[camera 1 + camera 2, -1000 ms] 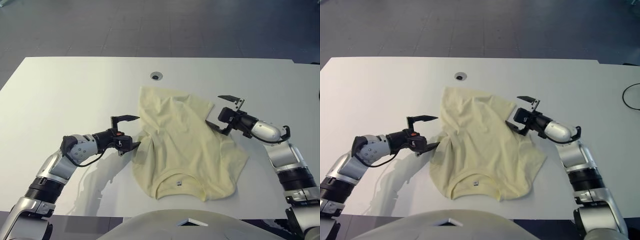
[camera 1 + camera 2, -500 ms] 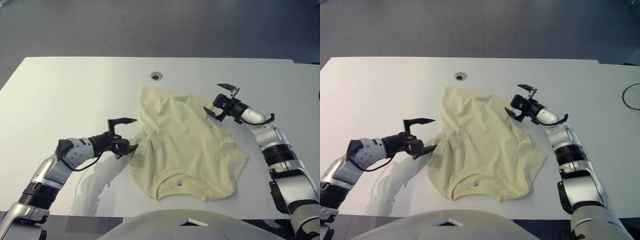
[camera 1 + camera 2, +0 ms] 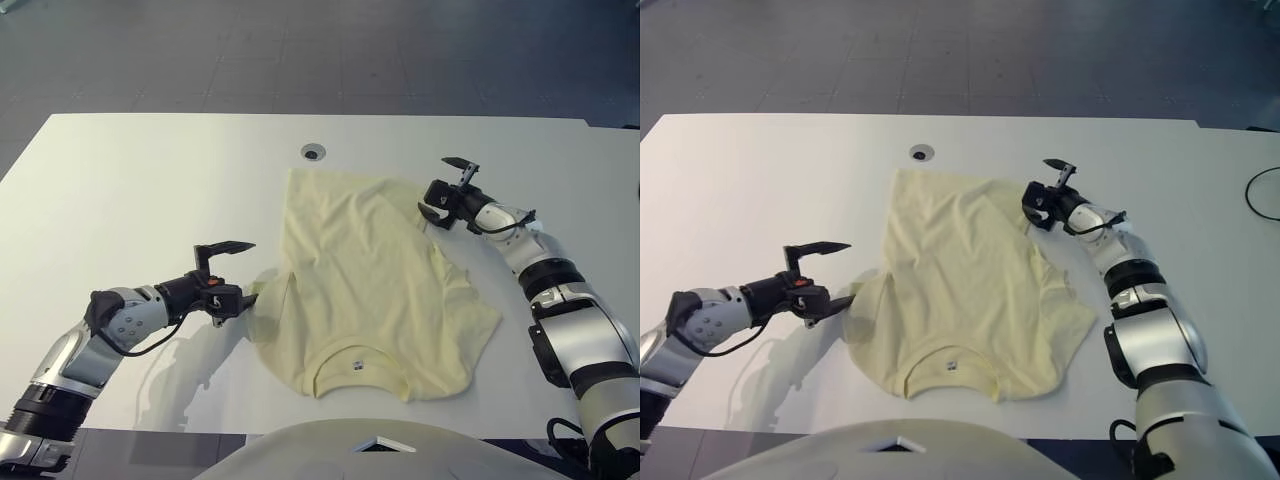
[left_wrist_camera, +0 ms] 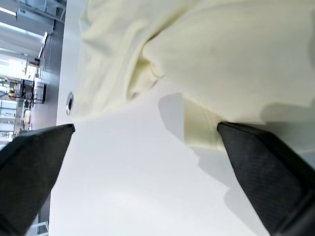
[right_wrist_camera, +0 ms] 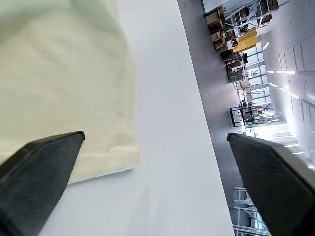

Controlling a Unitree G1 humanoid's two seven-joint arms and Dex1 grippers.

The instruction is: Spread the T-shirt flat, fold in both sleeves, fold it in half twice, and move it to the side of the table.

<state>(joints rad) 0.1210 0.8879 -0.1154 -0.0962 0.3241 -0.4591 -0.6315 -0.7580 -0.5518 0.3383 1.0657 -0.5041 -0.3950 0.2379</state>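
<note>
On the table (image 3: 150,170), near its middle, the T-shirt (image 3: 375,290) lies rumpled, collar towards us. We judge it light and limp, best taken by hem corners and sleeve edges. Our left claw (image 3: 250,270) and right claw (image 3: 435,188) gape wide at its opposite sides, holding nothing. Our right wrist view shows the stitched hem corner (image 5: 118,147); the head views show the whole outline.
</note>
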